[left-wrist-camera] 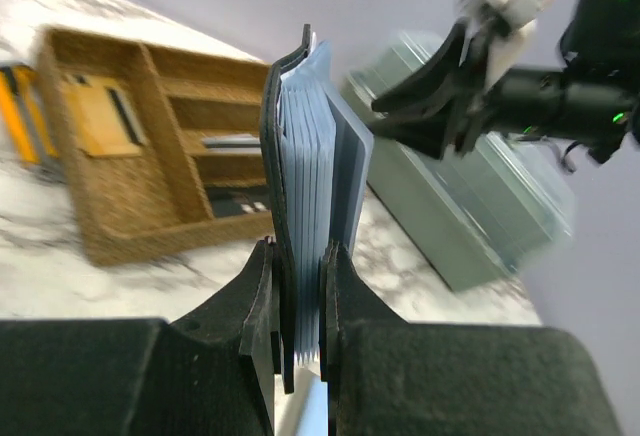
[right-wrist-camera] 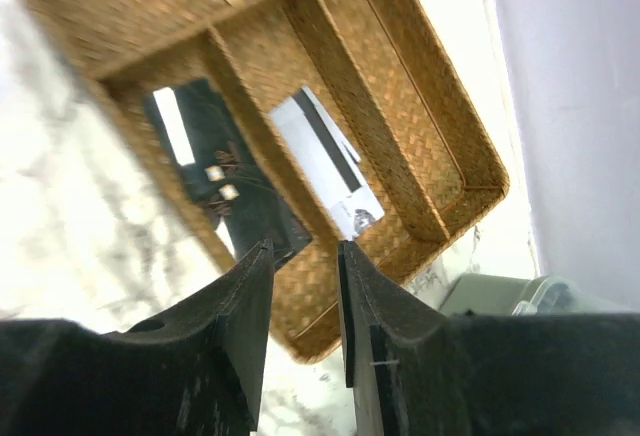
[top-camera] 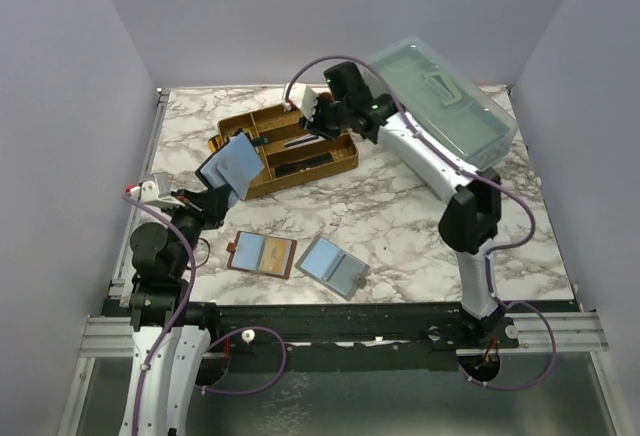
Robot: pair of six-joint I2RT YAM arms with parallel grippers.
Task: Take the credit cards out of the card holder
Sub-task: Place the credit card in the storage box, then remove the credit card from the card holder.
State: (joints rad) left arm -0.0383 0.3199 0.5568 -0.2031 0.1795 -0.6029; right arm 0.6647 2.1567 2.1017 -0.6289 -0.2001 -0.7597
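Closest in the left wrist view, the left gripper [left-wrist-camera: 298, 256] pinches the black card holder [left-wrist-camera: 275, 136] upright (credit cards [left-wrist-camera: 310, 216] layered edge-on inside), near 9 o'clock of the table. At 1 o'clock sits a grey lidded box [top-camera: 440, 96], and at 11 o'clock a woven tray [top-camera: 305, 180]. The right gripper [right-wrist-camera: 303, 256] hovers over the tray, jaws narrowly apart, holding nothing. Beneath it, in one compartment, lies a pale striped card [right-wrist-camera: 325, 161].
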